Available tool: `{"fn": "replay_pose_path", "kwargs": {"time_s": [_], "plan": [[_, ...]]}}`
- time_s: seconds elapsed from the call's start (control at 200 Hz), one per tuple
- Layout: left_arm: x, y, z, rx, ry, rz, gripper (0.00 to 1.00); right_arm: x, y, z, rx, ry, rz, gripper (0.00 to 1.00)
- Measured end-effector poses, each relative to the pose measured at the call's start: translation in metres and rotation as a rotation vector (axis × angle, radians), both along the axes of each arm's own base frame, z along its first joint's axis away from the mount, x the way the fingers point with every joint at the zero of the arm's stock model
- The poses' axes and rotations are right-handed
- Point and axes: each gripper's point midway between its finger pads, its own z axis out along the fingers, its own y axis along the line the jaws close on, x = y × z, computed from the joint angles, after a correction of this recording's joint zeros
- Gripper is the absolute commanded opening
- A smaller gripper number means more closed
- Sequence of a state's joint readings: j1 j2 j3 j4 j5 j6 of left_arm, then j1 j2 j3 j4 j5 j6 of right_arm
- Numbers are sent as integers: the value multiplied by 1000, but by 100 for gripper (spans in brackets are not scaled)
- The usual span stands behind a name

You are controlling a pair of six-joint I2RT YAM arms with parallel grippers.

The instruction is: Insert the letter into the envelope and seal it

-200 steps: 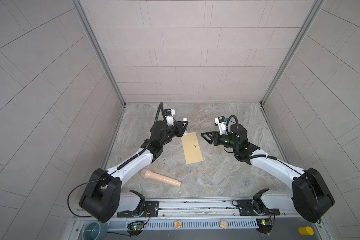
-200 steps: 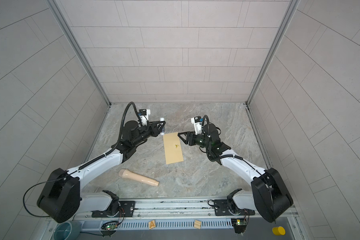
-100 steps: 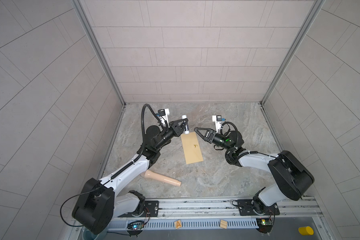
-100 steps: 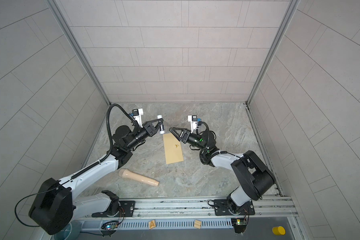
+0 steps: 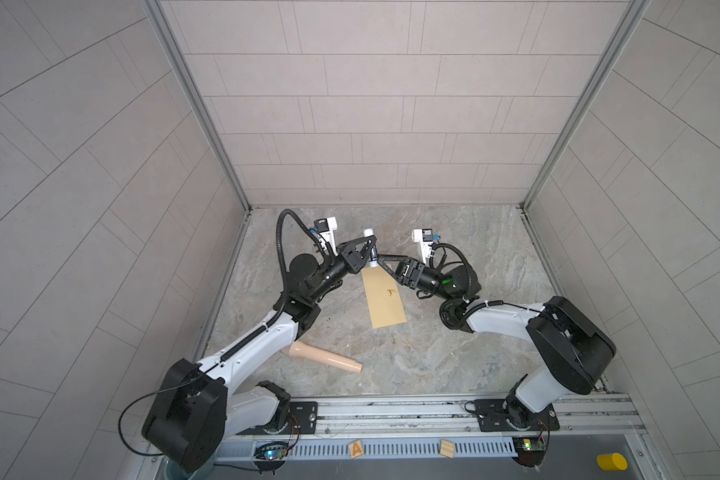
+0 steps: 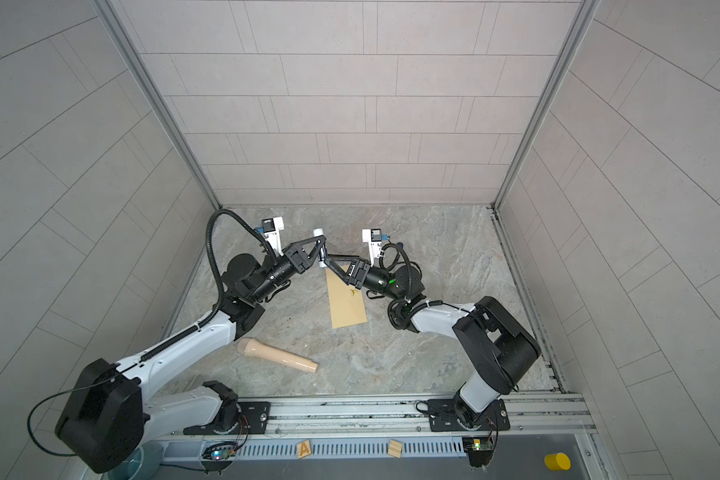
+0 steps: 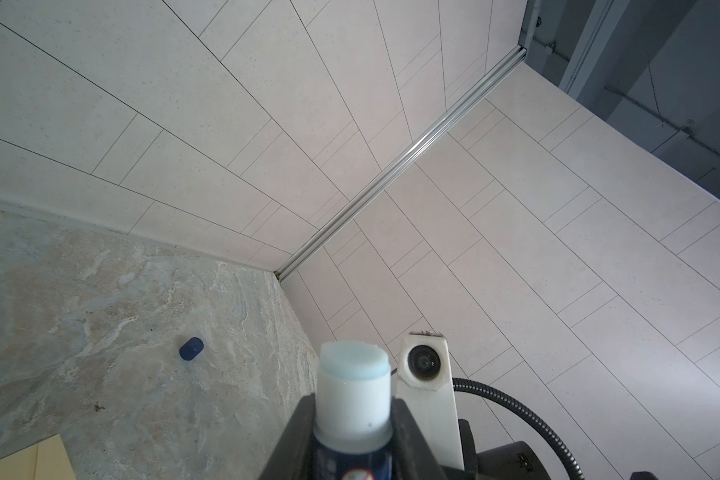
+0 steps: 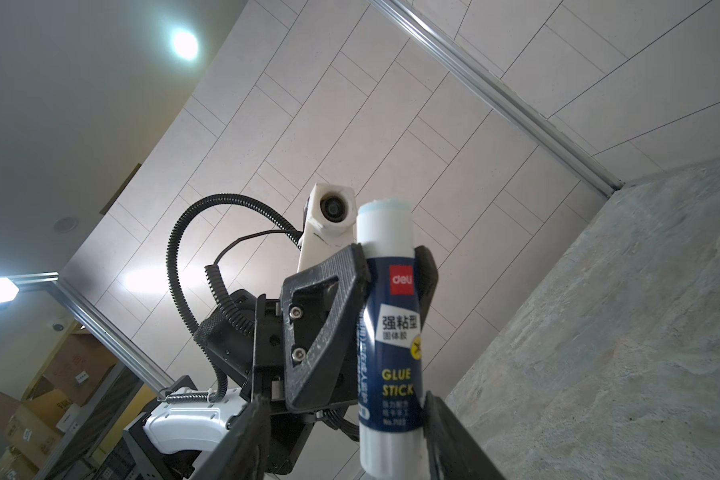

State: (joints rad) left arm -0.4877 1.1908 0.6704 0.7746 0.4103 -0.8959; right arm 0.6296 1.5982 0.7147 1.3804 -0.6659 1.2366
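- In both top views: grips a blue-and-white plastic glue stick (image 5: 368, 232) upright in the left gripper (image 5: 369, 248), near the far end of the plain tan paper envelope (image 5: 385, 297). Sets the right gripper (image 5: 379, 262) at the stick's lower end. Leaves the envelope flat on the grey marbled table (image 5: 453, 365), between the two arms. No sign of the white, blue-bordered letter; probably inside the envelope already.
- In the left wrist view: clamps the left gripper (image 7: 352, 444) firmly on the glue stick (image 7: 354, 390), with the bare pale-blue glue end up, likely to steady it for the other arm. Shows a small dark-blue plastic cap (image 7: 191, 348) lying loose on the table, and one corner of the envelope (image 7: 21, 461).
- In the right wrist view: places the right gripper's fingers (image 8: 445, 440) apart on either side of the stick's white base. One at or almost at the base, the other clear of it, so parted with nothing grasped. Probably lined up to twist the base and wind out glue for the flap.
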Motion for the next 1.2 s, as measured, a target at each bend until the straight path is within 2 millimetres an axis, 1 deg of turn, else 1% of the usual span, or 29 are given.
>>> {"fn": "replay_pose_path", "kwargs": {"time_s": [0.085, 0.18, 0.495, 0.595, 0.68, 0.871, 0.916, 0.981, 1.081, 1.201], "plan": [[-1, 0, -2, -3, 8, -1, 0, 1, 3, -2, -2, 5, 6, 54], [-2, 0, -2, -9, 11, -3, 0, 2, 6, -4, -4, 9, 9, 47], [-3, 1, 2, -37, 4, -4, 0, 5, 13, -4, -3, 12, 16, 36], [-4, 2, 3, -43, 4, -4, 0, 7, 15, -5, -2, 14, 19, 30], [-4, 2, 2, -47, 9, -4, 0, 8, 17, -7, -5, 19, 20, 23], [-4, 2, 1, -50, 14, -4, 0, 9, 17, -8, -5, 23, 21, 13], [-4, 2, 0, -50, 13, -5, 4, 9, 17, -8, -5, 23, 21, 10], [-4, 2, 0, -49, 13, -5, 14, 9, 17, -8, -5, 23, 21, 9], [-4, 2, 0, -45, 10, -6, 34, 9, 17, -8, -6, 23, 22, 6], [-7, 0, -4, -23, 5, -18, 49, 11, 15, -10, -14, 24, 20, 5]]}}
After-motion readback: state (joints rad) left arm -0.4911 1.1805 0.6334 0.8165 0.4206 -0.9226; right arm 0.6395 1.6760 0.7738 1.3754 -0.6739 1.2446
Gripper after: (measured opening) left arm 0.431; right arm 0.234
